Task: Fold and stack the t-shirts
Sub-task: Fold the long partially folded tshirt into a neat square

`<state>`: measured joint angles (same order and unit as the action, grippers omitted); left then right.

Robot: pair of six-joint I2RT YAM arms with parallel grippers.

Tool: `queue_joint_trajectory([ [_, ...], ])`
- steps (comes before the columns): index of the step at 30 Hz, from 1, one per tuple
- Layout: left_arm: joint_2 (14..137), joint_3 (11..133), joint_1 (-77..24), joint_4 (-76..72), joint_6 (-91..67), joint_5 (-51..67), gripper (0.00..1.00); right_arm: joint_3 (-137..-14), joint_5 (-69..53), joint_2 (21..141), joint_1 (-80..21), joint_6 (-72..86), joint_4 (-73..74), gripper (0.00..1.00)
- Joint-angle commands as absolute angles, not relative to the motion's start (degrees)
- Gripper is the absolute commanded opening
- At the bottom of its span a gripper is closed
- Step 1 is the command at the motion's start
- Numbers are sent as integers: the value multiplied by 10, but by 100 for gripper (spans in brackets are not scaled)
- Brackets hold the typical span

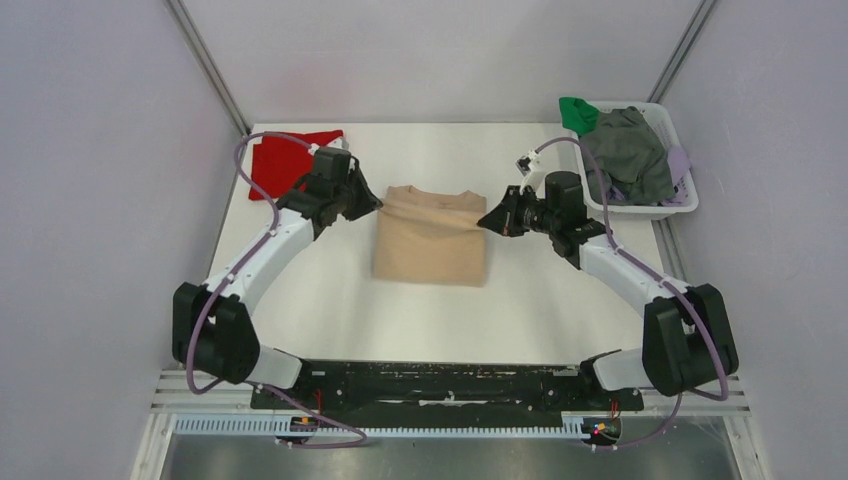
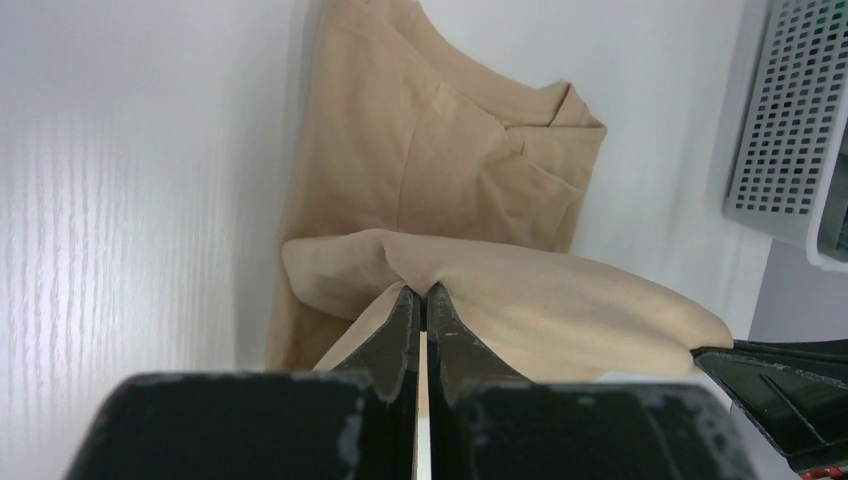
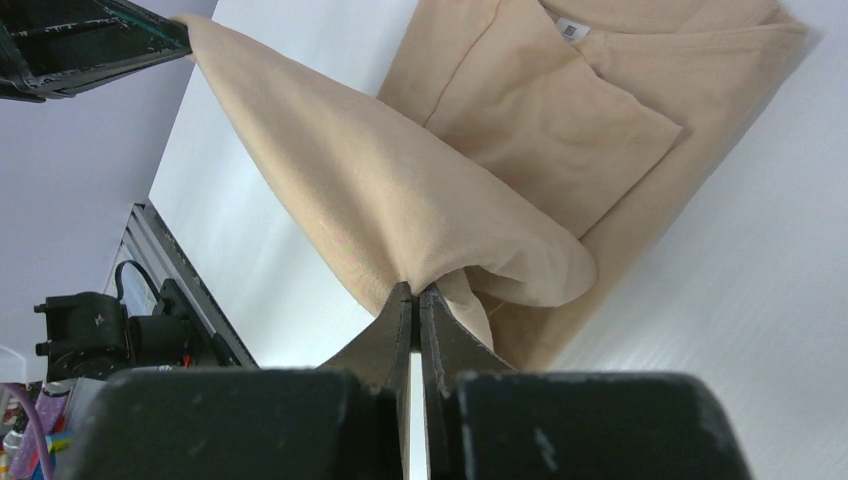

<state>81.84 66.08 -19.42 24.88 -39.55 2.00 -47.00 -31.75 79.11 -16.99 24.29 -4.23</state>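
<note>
Jaws of left gripper [image 2: 421, 292] and right gripper [image 3: 414, 290] tight on beige t-shirt [image 1: 430, 250]; red t-shirt [image 1: 272, 163] half hidden, perhaps folded.

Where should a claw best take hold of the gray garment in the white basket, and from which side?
Pinch a raised fold atop the gray garment, coming straight down. It lies heaped and crumpled, and the walls of the white basket would likely block a sideways approach.

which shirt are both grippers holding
The beige t-shirt, pinched at opposite edges by the left gripper and right gripper; the red t-shirt lies unheld at far left.
</note>
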Motion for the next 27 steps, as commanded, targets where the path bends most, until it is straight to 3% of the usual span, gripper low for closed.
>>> queue_joint_trajectory([
  [1,882,728,-173,202,-354,34,2,-519,-318,835,-150,247,-100,0],
  [27,1208,973,-159,166,-338,2,2,-625,-353,1115,-94,325,-280,0],
])
